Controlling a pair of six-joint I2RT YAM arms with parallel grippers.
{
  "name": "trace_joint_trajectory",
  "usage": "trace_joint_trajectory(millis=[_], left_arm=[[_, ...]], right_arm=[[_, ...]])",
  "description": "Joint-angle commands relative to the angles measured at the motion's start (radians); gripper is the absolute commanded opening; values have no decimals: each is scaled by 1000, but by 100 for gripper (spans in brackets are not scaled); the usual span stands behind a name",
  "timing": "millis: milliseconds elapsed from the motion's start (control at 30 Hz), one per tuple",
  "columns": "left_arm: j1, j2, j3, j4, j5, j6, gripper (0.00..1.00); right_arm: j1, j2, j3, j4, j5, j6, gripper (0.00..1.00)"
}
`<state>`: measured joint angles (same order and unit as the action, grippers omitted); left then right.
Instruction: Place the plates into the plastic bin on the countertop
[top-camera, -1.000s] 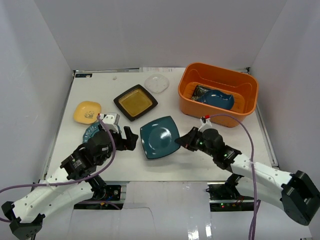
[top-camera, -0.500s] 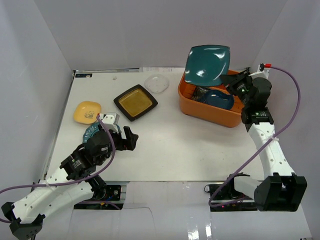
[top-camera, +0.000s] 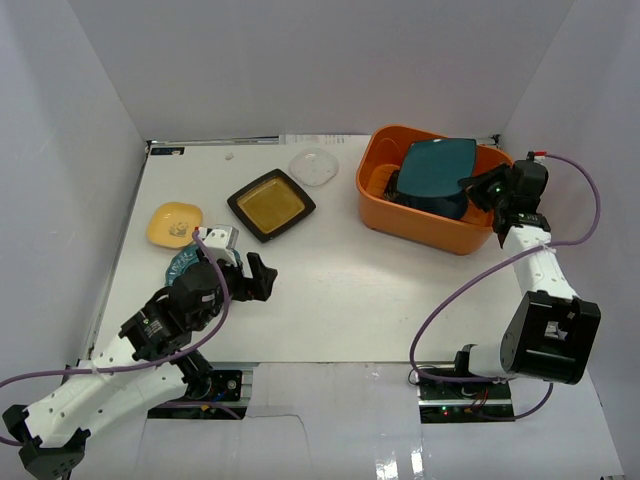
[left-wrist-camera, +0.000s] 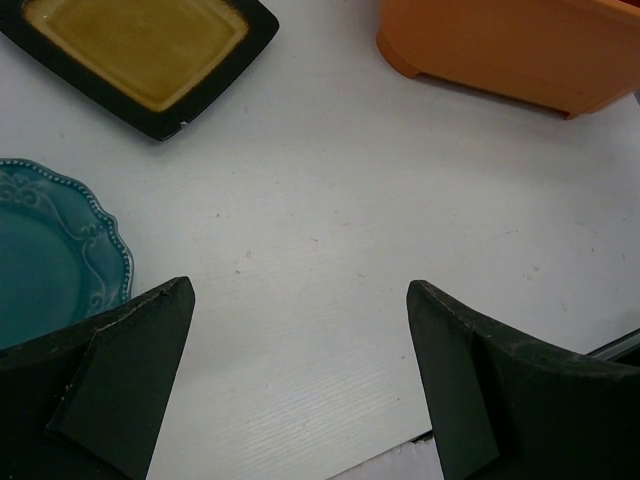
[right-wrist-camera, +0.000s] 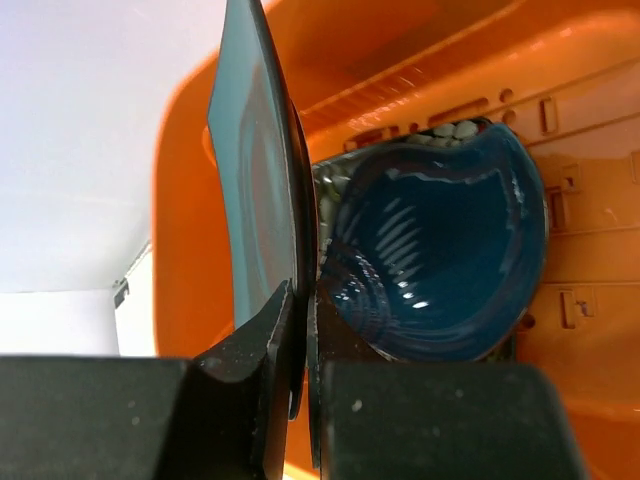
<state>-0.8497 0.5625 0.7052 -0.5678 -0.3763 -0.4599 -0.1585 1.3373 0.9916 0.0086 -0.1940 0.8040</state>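
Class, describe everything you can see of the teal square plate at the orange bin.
The teal square plate looks like glossy glazed ceramic, with rounded corners and a slightly upturned rim. The right gripper is shut on its rim, holding it steeply tilted in the orange bin, beside the blue leaf-shaped dish; whether they touch is unclear.

Bin (top-camera: 420, 228) sits far right on the table (top-camera: 350, 290). A deep dish (right-wrist-camera: 440, 270) lies on its floor, with a big plate (top-camera: 440, 172) held on edge over it in the right gripper (top-camera: 472, 186). Square plate (top-camera: 271, 204) is mid-table toward the back. There's a round lid (top-camera: 313, 165) behind it and a small dish (top-camera: 174, 224) off to its left. Frilly plate (top-camera: 181, 265) is in front of the small dish, just left of the left gripper (left-wrist-camera: 298, 287).
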Motion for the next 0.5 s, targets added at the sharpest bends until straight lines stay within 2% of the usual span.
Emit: trace_joint_trajectory(millis=[0,367,467], left_arm=[[8,5,7,9,4,3,98],[11,101,63,31,1,-39,98],[11,177,115,63,-7,-33,98]], right_arm=[[-7,9,-1,191,-64,5,8],[-7,74,-109,229,-58,-42,8],[-7,69,-119,202,-47,-81,23]])
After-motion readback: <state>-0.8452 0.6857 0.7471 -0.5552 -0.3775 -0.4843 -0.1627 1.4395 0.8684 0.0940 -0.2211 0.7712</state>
